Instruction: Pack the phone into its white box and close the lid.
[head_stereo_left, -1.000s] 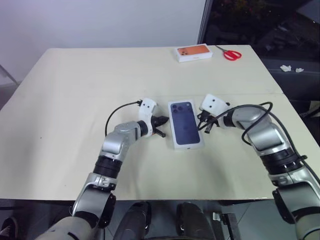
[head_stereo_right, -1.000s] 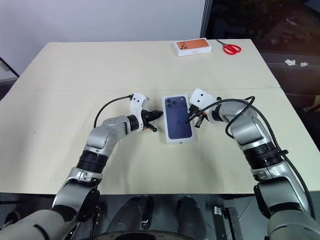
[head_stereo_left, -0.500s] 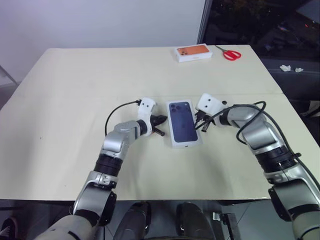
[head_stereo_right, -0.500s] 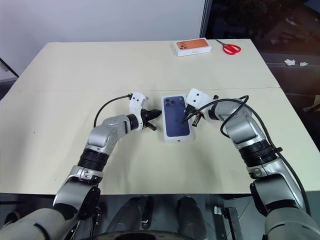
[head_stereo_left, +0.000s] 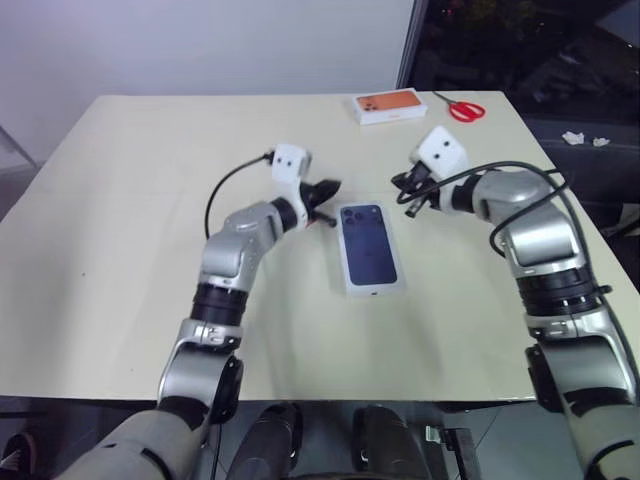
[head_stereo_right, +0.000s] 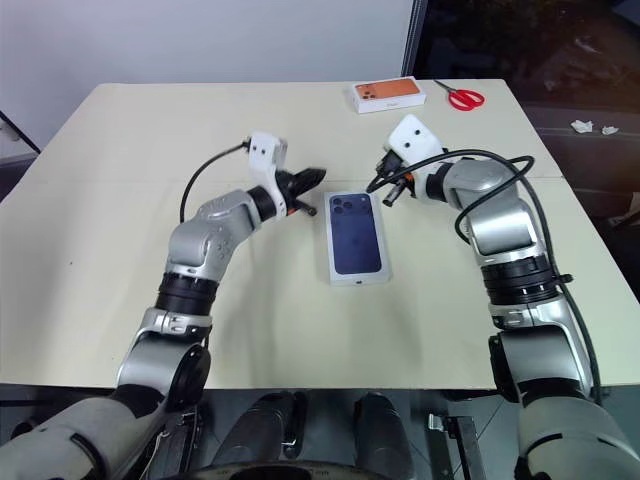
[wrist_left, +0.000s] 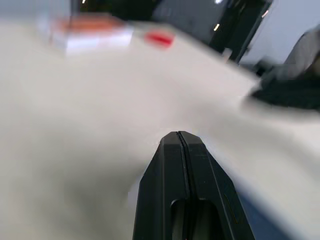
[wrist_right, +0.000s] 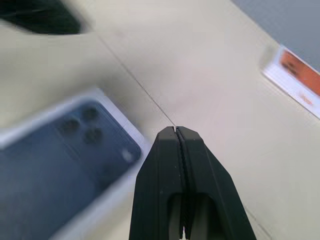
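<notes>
The lid, white with a dark blue phone back and camera lenses printed on top, lies flat at the middle of the table. It also shows in the right wrist view. The phone is hidden, and the white box is hidden under the lid. My left gripper hangs in the air just beyond the lid's far left corner, shut and empty; its fingers are pressed together. My right gripper hovers off the lid's far right corner, shut with nothing in it, its fingers touching.
A white box with an orange picture and red scissors lie at the table's far right edge. A seam crosses the table from left to right. Dark floor lies beyond the right edge.
Both grippers have lifted off the table from beside the lid's long sides and moved toward its far end. The lid has stayed in place.
</notes>
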